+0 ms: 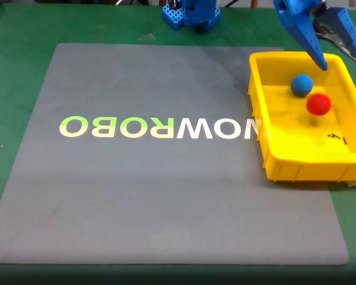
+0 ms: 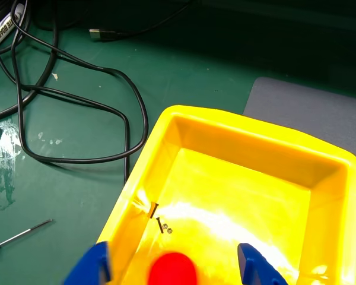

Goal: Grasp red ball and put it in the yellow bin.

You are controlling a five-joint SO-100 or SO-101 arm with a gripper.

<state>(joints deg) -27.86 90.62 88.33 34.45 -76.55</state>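
Worktop covered in green carries a large grey mat with pale lettering, which takes the middle of the fixed view. Next in size is the yellow bin, at the right edge of that view, half on the mat. The blue arm comes down from the upper right corner, and its end effector hangs above the far wall of the bin with the fingers spread and nothing between them. The red ball is already inside the bin, in the right part, and looks slightly blurred, so it may not be at rest yet; in the wrist view it shows at the bottom edge, between the two blue fingertips but below them. The release step seems to be done, and the next move probably calls only for lifting the arm straight up and away. A blue ball sits in the bin just beside the red one, and some tiny screws lie on the bin floor. Black cables run over the worktop in the upper left of the wrist view, well apart from the arm, so nothing seems to block the way.
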